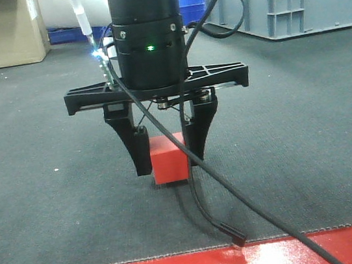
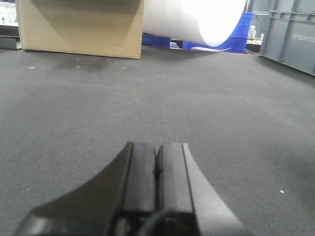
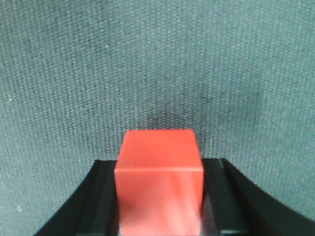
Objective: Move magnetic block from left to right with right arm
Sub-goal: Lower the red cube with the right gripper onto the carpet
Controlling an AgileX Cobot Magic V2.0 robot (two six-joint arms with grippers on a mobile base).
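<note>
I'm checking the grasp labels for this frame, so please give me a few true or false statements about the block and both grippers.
1. The magnetic block sits between the fingers of the right gripper. True.
2. The block is blue. False: it is solid red.
3. The left gripper has its fingers pressed together with nothing between them. True.
4. The left gripper holds a second block. False: it holds nothing, and only grey mat lies ahead of it.
5. A cardboard box stands at the far edge of the mat in the left wrist view. True.
</note>
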